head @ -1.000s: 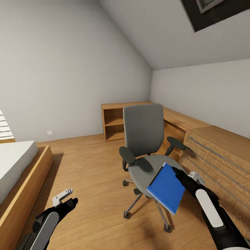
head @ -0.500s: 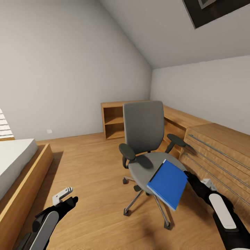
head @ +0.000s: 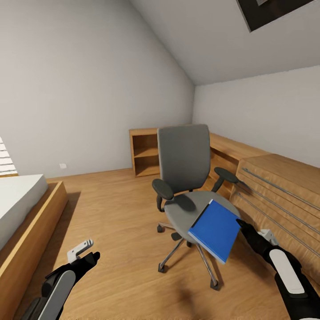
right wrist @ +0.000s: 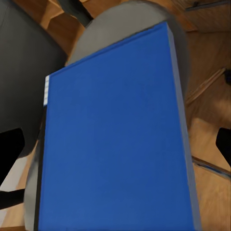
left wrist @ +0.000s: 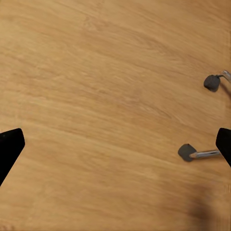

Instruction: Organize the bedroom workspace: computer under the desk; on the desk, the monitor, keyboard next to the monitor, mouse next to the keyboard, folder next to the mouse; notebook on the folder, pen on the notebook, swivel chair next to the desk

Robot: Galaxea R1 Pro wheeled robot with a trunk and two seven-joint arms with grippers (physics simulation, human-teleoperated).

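Observation:
The swivel chair [head: 184, 153], grey with black armrests, stands mid-room on the wood floor. The bright blue folder [head: 214, 229] lies tilted over the front right part of its seat [head: 189, 213], overhanging the rim. My right gripper [head: 244, 226] sits at the folder's right edge; in the right wrist view its black fingertips [right wrist: 10, 150] stand wide apart, open, with the folder [right wrist: 115, 139] spread between and beyond them. My left gripper [head: 89, 254] hangs low at the left, open over bare floor, with two chair casters [left wrist: 187, 152] nearby.
A bed with a wooden frame [head: 33, 231] runs along the left. Low light-wood cabinets [head: 275, 186] line the right wall close behind the chair, and an open shelf unit [head: 146, 153] stands at the back. A skylight [head: 273, 11] sits in the sloped ceiling.
My right arm has drawn back toward the lower right, away from the chair. The folder has stayed on the seat. The head view has tilted down slightly. The left arm has not moved.

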